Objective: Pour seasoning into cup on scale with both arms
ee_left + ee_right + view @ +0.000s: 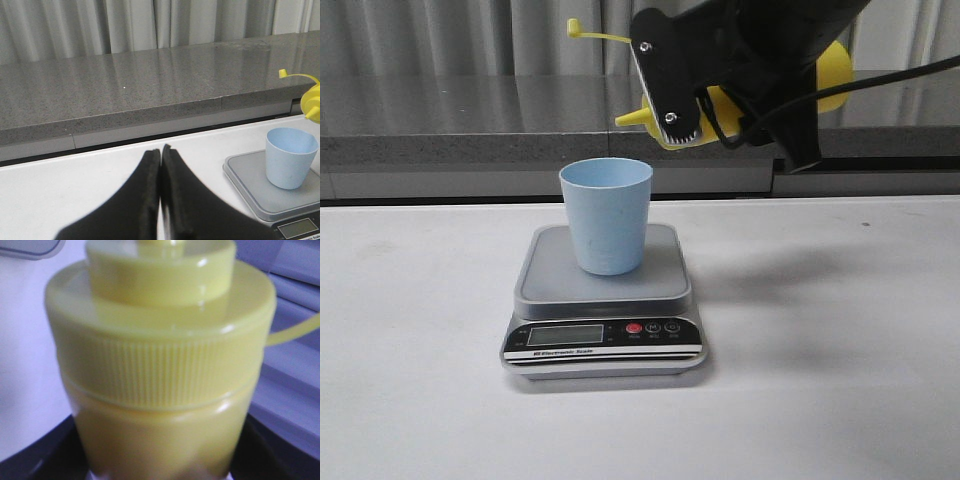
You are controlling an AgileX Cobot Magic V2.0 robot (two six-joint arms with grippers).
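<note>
The light blue cup (607, 214) stands upright on the silver-grey scale (604, 318). My right gripper (692, 110) is shut on the yellow seasoning bottle (835, 75) and holds it tilted on its side above and right of the cup, nozzle (630, 118) pointing left over the cup's rim, cap strap (595, 33) hanging free. In the right wrist view the bottle (160, 365) fills the frame. My left gripper (161, 150) is shut and empty over the table, left of the scale (255, 185) and cup (290, 157). The nozzle also shows in the left wrist view (312, 100).
A grey stone ledge (470, 130) runs along the back of the white table (840, 350), with grey curtains behind. The scale's display (565, 335) and red button (634, 328) face the front edge.
</note>
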